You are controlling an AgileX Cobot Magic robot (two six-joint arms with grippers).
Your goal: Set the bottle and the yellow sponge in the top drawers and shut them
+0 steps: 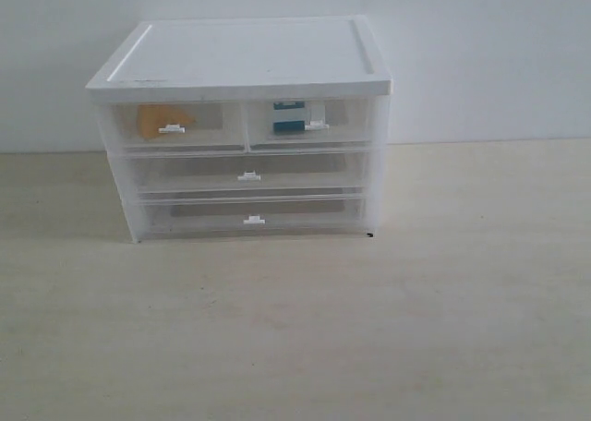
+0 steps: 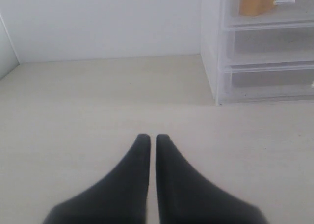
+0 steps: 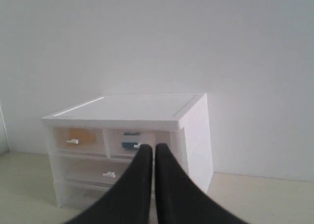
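The white-topped cabinet (image 1: 245,61) stands at the back of the table. Both top drawers are pushed in. The yellow sponge (image 1: 155,121) shows through the left top drawer (image 1: 171,126); the bottle (image 1: 289,117), teal with white, lies in the right top drawer (image 1: 309,123). Neither gripper appears in the exterior view. My left gripper (image 2: 149,138) is shut and empty, over bare table beside the cabinet (image 2: 260,47), the sponge (image 2: 254,1) in sight. My right gripper (image 3: 149,148) is shut and empty, held back in front of the cabinet (image 3: 132,108), in line with the bottle (image 3: 130,144).
Two full-width translucent drawers (image 1: 247,174) sit shut below the top pair. A white wall (image 1: 480,52) runs behind the cabinet. The light wooden table (image 1: 295,329) stretches in front of the cabinet and to both sides.
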